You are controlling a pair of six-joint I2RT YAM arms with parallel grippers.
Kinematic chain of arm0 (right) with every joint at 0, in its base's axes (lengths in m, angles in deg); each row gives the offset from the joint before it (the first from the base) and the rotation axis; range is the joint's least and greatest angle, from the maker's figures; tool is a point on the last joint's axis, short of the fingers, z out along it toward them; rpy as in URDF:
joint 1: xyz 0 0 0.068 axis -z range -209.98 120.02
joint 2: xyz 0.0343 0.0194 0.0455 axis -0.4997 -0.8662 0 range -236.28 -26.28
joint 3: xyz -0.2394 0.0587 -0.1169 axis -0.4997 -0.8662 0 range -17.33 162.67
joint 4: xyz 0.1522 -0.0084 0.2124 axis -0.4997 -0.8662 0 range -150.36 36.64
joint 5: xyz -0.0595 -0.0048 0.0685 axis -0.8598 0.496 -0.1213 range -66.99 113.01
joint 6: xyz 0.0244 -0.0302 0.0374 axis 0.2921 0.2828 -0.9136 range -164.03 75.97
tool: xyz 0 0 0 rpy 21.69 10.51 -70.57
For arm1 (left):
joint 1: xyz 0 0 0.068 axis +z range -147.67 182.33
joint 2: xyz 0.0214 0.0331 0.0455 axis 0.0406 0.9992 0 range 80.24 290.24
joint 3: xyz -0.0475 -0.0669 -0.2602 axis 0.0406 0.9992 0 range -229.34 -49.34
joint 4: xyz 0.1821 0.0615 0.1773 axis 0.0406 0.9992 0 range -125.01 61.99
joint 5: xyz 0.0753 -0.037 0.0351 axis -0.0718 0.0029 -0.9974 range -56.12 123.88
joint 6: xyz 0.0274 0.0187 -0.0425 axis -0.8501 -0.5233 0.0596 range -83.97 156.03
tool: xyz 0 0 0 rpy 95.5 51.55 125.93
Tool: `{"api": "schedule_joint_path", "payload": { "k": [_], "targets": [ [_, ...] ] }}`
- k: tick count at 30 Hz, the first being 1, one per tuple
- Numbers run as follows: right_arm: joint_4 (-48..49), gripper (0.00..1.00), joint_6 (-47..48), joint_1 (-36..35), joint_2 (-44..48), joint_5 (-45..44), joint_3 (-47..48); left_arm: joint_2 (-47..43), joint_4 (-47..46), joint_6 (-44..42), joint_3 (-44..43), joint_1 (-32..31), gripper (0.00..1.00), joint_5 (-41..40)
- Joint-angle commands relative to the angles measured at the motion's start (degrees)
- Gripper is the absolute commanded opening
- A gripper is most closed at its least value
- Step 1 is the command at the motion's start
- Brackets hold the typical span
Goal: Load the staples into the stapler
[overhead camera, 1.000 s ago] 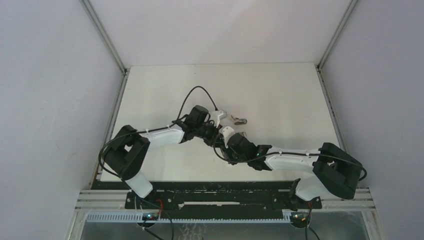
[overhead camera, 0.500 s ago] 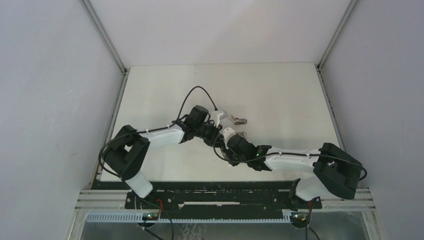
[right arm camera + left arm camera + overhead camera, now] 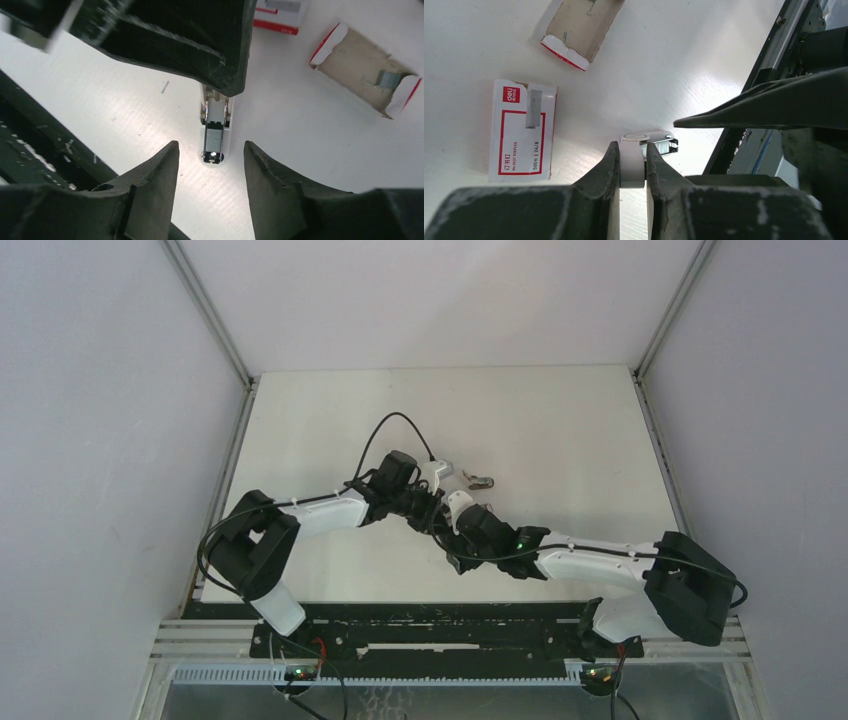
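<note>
- Grip: your left gripper (image 3: 632, 149) is clamped on the white body of the stapler (image 3: 633, 172), low over the table (image 3: 704, 60). The hold covers only a narrow band, so any side push may twist the stapler in the jaws
- Right gripper (image 3: 210, 146): its jaws stand apart, one on each side of the stapler's open magazine (image 3: 216, 112), and touch nothing. If you close or withdraw off-centre, a finger may knock the magazine or strike the left finger just above it
- Staples (image 3: 214, 139): a grey strip lies in the magazine near its front end, but whether it is fully seated cannot be told. A nudge or tilt may spill it onto the table, and shutting the stapler on a crooked strip may jam it
- Surroundings: a red-and-white box (image 3: 521, 137) with a loose strip (image 3: 533, 106) on top and an open cardboard tray (image 3: 579, 25) lie near. A wide sweep of either arm may scatter them
</note>
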Motion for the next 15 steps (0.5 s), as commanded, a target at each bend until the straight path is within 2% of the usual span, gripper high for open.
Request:
{"api": "schedule_joint_path", "payload": {
  "k": [1,8,15],
  "targets": [
    [-0.3,0.50,-2.3,0.2,5.1,-0.3,3.0,-1.4,-1.1,0.0,-0.2,-0.4,0.00,-0.2],
    [-1.6,0.43,-4.3,2.1,5.7,-2.0,2.2,-1.4,-1.1,0.7,-0.2,-0.4,0.01,0.0],
    [-0.2,0.43,-7.1,3.5,8.0,-1.8,0.2,-3.4,-1.3,2.3,0.6,-0.7,0.22,-0.6]
  ]
}}
